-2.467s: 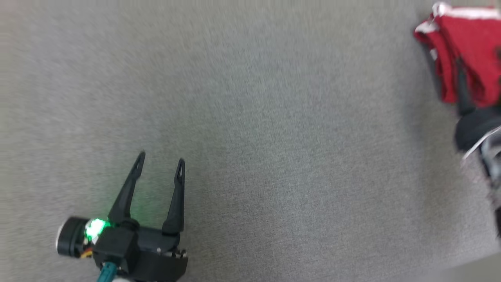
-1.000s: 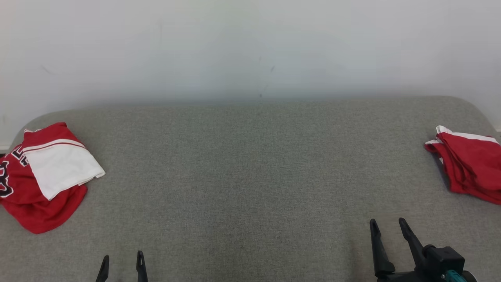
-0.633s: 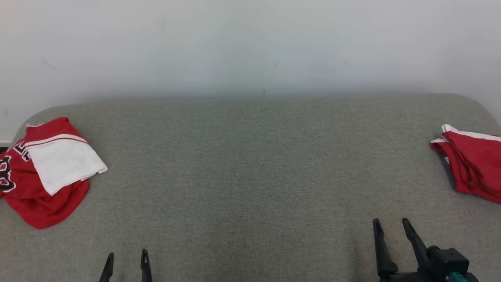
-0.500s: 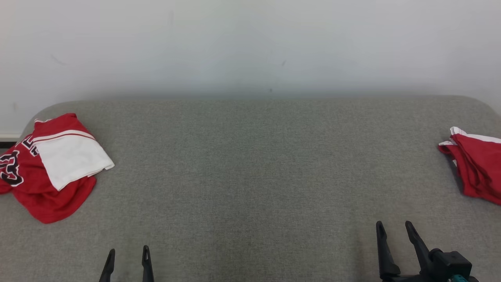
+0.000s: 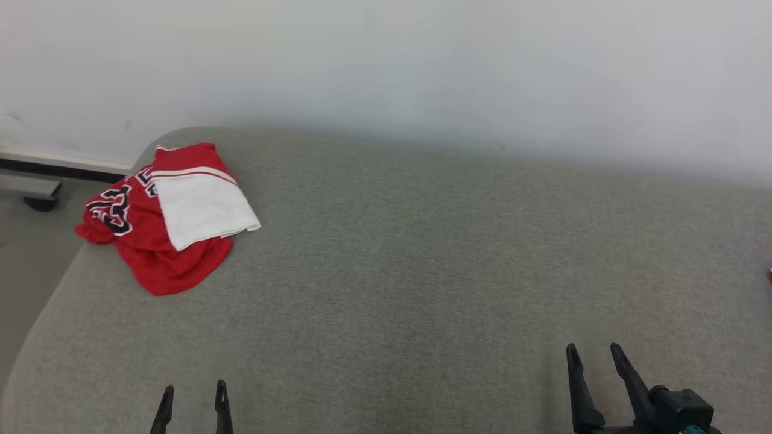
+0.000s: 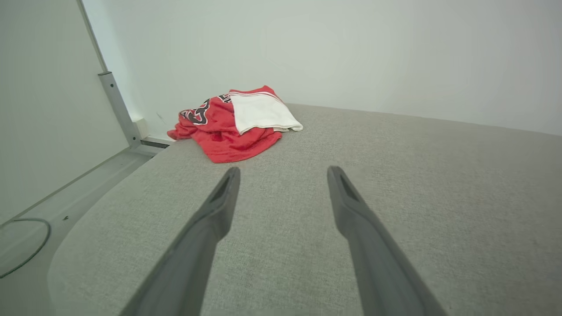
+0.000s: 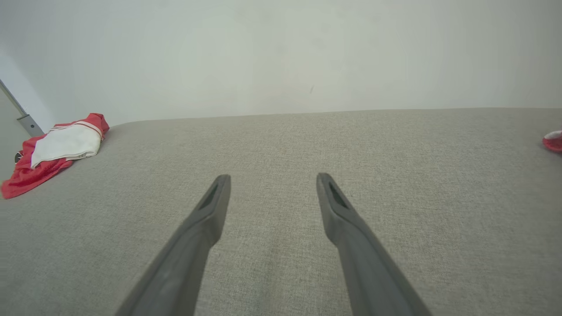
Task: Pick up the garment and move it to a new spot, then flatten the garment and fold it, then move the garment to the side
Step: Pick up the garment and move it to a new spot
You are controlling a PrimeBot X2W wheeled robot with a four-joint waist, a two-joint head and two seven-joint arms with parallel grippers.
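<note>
A crumpled red and white garment point(image 5: 169, 217) with black lettering lies in a heap at the far left corner of the grey padded surface point(image 5: 422, 271). The left wrist view has this garment point(image 6: 232, 123) ahead and slightly left of my fingers; the right wrist view has the garment point(image 7: 52, 151) far off to the left. My left gripper point(image 5: 193, 389) is open at the bottom left, well short of the heap, with nothing between its fingers. At the bottom right my right gripper point(image 5: 594, 349) is open and empty above bare fabric.
A sliver of a second red garment point(image 7: 552, 140) shows at the right edge. The surface ends at a rounded left edge point(image 5: 42, 337) with floor beyond. A white wall point(image 5: 386, 66) runs behind. A metal post point(image 6: 117, 107) and a cable point(image 6: 26, 250) stand left of the surface.
The head camera has swung left: the heap now sits nearer the middle and the right-hand garment has slid almost out of the picture. Both grippers stay open.
</note>
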